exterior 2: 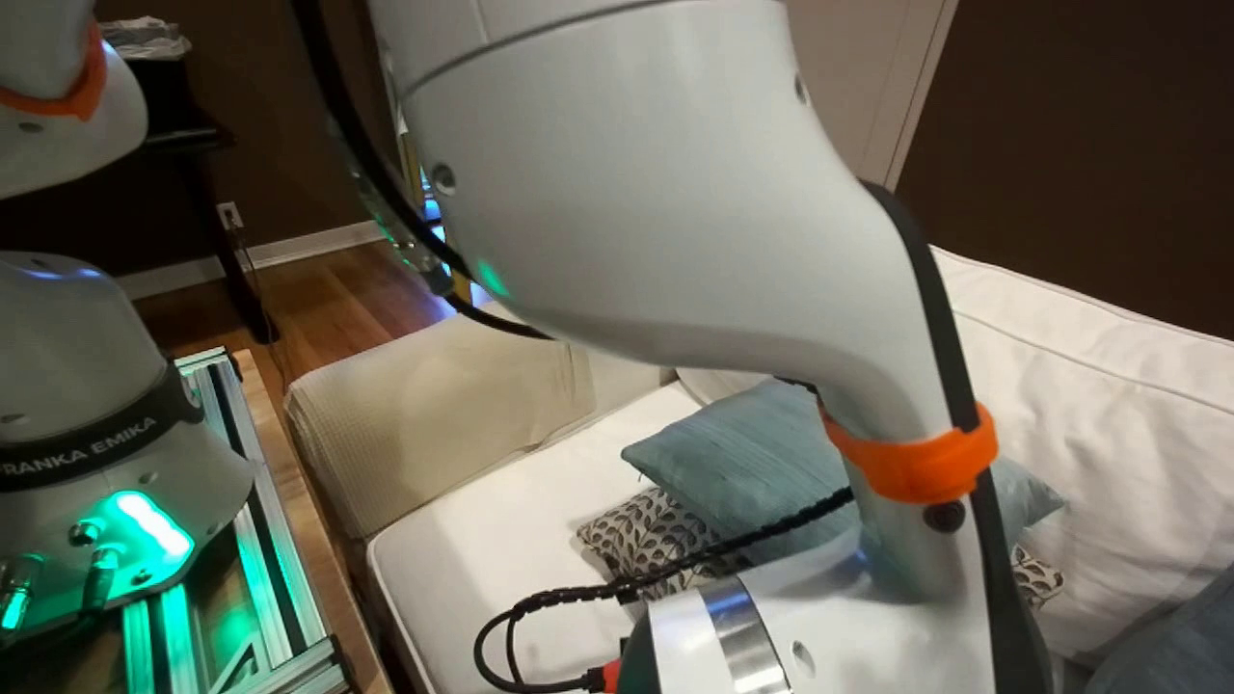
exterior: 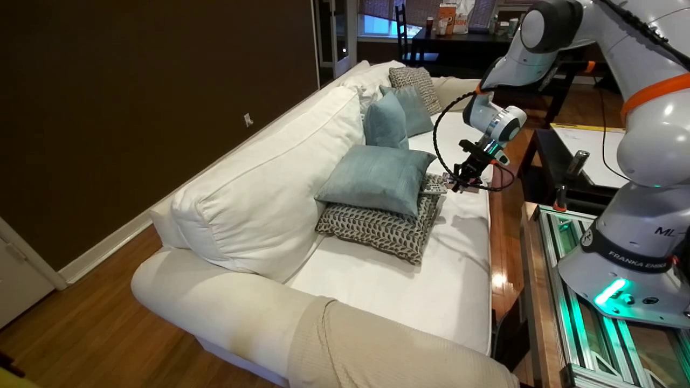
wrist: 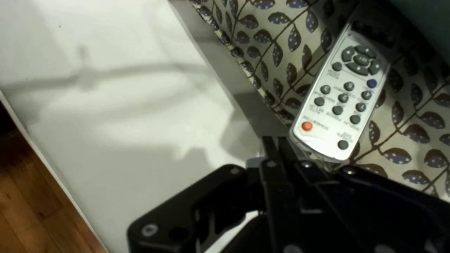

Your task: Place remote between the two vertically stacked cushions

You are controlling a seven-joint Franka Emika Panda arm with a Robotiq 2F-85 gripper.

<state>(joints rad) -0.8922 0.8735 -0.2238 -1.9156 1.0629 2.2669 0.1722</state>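
Note:
The pale grey-white remote lies on the leaf-patterned cushion in the wrist view, its far end in shadow near the blue cushion's edge. In an exterior view the remote shows at the right side of the stack. There the light-blue cushion rests on the patterned cushion. Both cushions, blue and patterned, also show partly in an exterior view where the arm hides the remote. My gripper is shut, with only a thin empty gap, beside the remote's near end; contact is unclear.
A white sofa seat surrounds the stack, with a white back cushion behind it. More blue cushions and a patterned one stand farther along. A reddish booklet shows behind the gripper. The sofa arm is nearer.

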